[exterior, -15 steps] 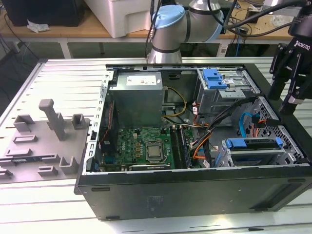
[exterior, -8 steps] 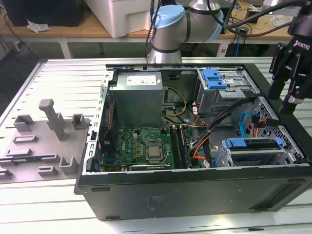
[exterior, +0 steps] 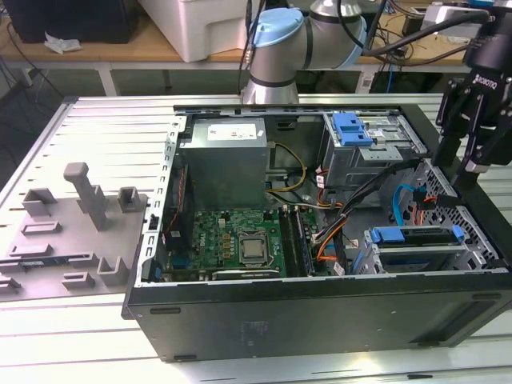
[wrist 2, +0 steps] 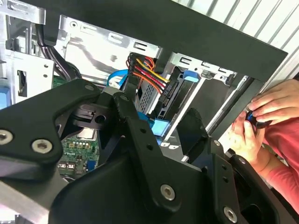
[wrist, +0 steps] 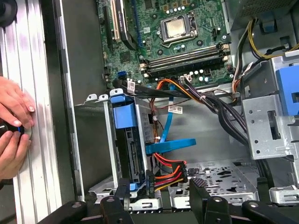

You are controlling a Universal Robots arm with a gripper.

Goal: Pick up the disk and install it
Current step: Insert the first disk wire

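- The disk is seen standing on edge in a slot of the grey metal drive cage, its blue carrier strip lying along the exposed edge.
- In the exterior view, the disk is found at the near corner of the open computer case, toward the exterior view's right.
- A bundle of red, orange, yellow and black wires is led to a black connector at the end of the disk; a flat blue cable is run just beside it.
- The gripper is held with its jaws part open, and nothing is gripped between them.
- In the exterior view the gripper is held over the case's far right part, close to the cage; no contact with the disk can be made out.
- In the second wrist view the disk is partly covered by the black gripper linkage.
- The motherboard is laid flat on the case floor, and a grey metal box with a white label is mounted at the far side.
- A person's hands are rested on the ribbed table just outside the case wall, closed around a small dark object.
- Grey fixtures are set on the table at the exterior view's left.
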